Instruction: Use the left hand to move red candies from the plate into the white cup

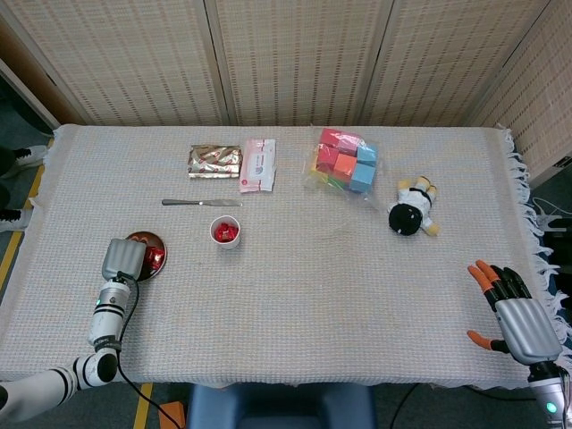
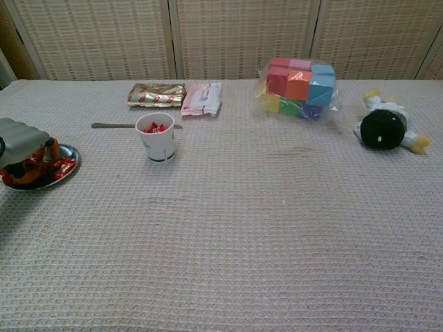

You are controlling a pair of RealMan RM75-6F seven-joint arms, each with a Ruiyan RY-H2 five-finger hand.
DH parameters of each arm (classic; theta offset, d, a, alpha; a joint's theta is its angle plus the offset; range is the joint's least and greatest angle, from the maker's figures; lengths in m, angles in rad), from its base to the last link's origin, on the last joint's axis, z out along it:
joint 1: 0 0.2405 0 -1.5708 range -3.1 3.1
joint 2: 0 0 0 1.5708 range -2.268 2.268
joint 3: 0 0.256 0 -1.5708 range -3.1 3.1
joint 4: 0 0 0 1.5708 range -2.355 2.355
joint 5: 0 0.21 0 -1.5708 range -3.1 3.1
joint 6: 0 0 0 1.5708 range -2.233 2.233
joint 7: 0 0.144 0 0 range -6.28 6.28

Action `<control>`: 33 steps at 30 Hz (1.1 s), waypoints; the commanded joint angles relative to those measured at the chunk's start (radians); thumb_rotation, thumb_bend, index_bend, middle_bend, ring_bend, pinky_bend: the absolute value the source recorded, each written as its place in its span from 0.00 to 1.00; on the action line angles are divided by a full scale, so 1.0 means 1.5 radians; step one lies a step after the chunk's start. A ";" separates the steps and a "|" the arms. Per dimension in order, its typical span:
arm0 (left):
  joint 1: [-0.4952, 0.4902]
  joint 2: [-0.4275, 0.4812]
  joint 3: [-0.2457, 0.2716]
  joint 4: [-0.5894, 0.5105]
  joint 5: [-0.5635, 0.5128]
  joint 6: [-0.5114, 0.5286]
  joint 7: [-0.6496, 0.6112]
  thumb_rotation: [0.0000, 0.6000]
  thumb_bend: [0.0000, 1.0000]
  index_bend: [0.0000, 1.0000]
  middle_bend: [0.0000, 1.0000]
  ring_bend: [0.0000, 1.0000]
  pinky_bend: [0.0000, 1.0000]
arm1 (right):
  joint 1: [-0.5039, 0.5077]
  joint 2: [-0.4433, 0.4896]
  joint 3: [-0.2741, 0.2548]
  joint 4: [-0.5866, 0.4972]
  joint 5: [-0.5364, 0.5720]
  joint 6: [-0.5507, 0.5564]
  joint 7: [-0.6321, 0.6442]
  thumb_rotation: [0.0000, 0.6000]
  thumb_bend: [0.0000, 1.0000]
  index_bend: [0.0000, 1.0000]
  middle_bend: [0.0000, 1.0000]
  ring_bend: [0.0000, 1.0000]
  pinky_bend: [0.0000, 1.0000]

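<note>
Left robot hand [image 2: 21, 142] sits down over the plate [image 2: 67, 158], fingers curled among the red candies [image 2: 62, 164] — whether it grips one, can't tell. White cup [image 2: 156, 137] just beside, candies inside. Right robot hand [image 1: 517, 313] open, fingers spread, near the desk's edge.

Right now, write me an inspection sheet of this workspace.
Surface: table under a pale woven cloth.
Job's things: plate of red candies at the near left; white cup beside it, red candies inside.
Clutter: knife, gold packet, pink-white pack, bagged colour blocks, plush toy.
Hands: left hand down on the plate, fingers curled among the candies, grasp unclear; right hand open, at the near right edge.
Cables: black cable along the left arm.
Surroundings: woven screen panels behind.
</note>
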 commanded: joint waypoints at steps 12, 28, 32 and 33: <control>0.011 -0.027 0.000 0.041 0.055 0.020 -0.030 1.00 0.44 0.56 0.56 0.68 1.00 | 0.001 -0.001 0.001 -0.001 0.003 -0.002 -0.003 1.00 0.05 0.00 0.00 0.00 0.00; 0.026 -0.022 -0.021 0.035 0.112 0.054 -0.077 1.00 0.48 0.66 0.67 0.70 1.00 | 0.001 -0.001 0.002 -0.002 0.004 -0.003 -0.005 1.00 0.05 0.00 0.00 0.00 0.00; 0.030 0.016 -0.038 -0.042 0.135 0.090 -0.094 1.00 0.48 0.66 0.68 0.70 1.00 | 0.002 -0.001 0.002 -0.001 0.005 -0.003 -0.003 1.00 0.05 0.00 0.00 0.00 0.00; 0.029 0.029 -0.047 -0.071 0.140 0.099 -0.099 1.00 0.48 0.66 0.68 0.70 1.00 | 0.002 -0.001 0.002 -0.001 0.005 -0.004 -0.002 1.00 0.05 0.00 0.00 0.00 0.00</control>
